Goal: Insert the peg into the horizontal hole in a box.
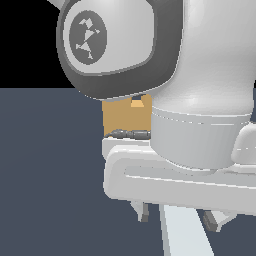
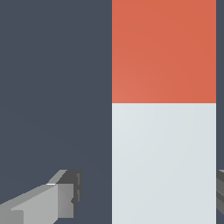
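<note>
Pale grey-white peg [image 2: 163, 162] with orange-red end [image 2: 163, 51]: lies flat on the dark slate tabletop [image 2: 52, 87], well short of the box; which table edge it is nearest cannot be told, as no edge shows in either view.

Gripper [image 2: 148, 197]: jaws spread wide to either side of the peg's white part, one fingertip [image 2: 68, 194] clearly apart from it, the other barely in view; nothing held.

Tan box [image 1: 122, 117]: stands beyond the arm in the exterior view, mostly hidden by the white arm housing [image 1: 200, 75]. A small dark notch at its top may be the hole; too little shows to say.

Progress, as judged: the peg is not grasped, lifted or inserted. Grasp, carry, alignment and insertion all remain.

Markings: a grey roundel with white angular emblem [image 1: 88, 36] on the arm joint; no legible writing anywhere.
</note>
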Robot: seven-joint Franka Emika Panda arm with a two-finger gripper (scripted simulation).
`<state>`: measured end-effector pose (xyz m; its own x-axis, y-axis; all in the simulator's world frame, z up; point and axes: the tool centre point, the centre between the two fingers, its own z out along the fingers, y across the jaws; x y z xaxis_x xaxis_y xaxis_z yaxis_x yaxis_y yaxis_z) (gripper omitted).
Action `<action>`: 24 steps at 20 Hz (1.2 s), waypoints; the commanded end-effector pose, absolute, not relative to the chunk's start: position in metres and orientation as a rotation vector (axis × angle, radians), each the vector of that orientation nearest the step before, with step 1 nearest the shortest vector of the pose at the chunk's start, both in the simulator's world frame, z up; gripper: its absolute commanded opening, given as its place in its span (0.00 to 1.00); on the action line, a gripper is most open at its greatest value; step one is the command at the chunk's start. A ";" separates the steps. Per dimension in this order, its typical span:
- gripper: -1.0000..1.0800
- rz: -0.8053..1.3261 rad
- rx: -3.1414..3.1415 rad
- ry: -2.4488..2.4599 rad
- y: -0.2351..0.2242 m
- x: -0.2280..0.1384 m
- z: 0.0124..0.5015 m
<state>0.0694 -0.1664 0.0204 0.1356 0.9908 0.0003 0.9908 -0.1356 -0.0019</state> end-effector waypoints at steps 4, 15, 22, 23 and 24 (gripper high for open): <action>0.00 0.000 -2.367 -2.065 -0.167 0.070 0.021; 0.00 0.001 -2.364 -2.067 -0.164 0.069 0.023; 0.00 0.001 -2.351 -2.083 -0.144 0.063 0.041; 0.00 0.001 -2.348 -2.087 -0.140 0.062 0.045; 0.00 0.001 -2.344 -2.091 -0.135 0.060 0.050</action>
